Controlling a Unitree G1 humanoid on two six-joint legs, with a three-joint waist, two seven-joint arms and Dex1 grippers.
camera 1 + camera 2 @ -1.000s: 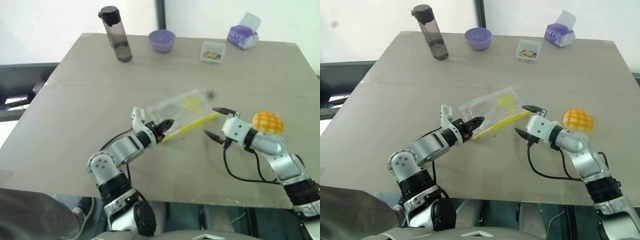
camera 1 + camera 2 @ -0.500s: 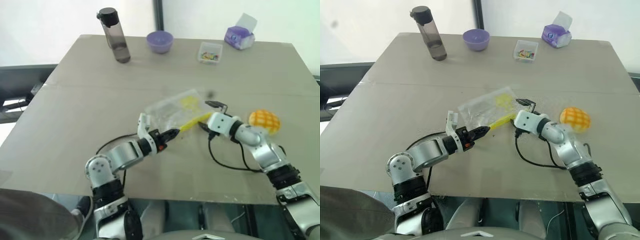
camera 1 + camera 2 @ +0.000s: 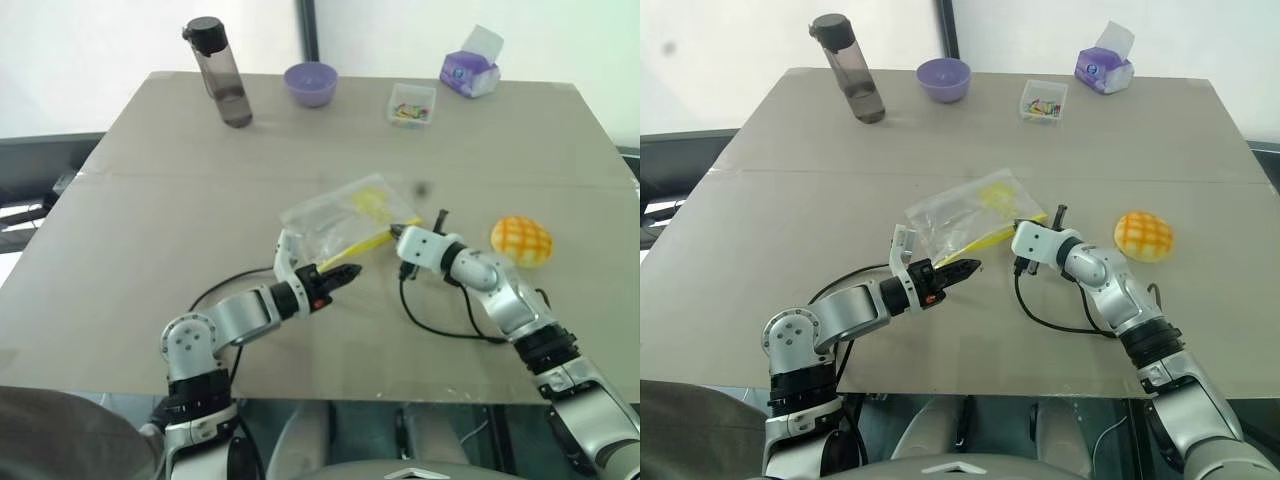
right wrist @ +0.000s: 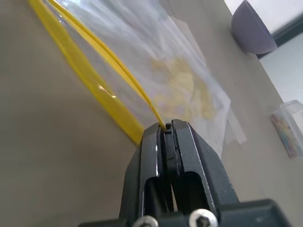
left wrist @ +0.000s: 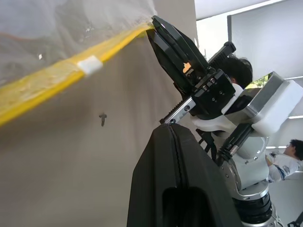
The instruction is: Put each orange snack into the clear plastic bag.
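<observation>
Pinching one yellow lip of the clear plastic bag [image 3: 345, 212] at mid-table, the right gripper [image 4: 166, 130] seems set to open it, the closed, empty left gripper [image 3: 343, 274] poised nearby, while the orange snack [image 3: 521, 240] waits at right.

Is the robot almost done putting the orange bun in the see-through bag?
Not yet. The bun sits on the table, outside the bag. The right gripper is pinched shut on one lip of the bag's yellow strip. The left gripper is shut near the strip's other end; I can't tell if it holds it. Left to do: open the bag, pick up the bun, drop it in.
</observation>
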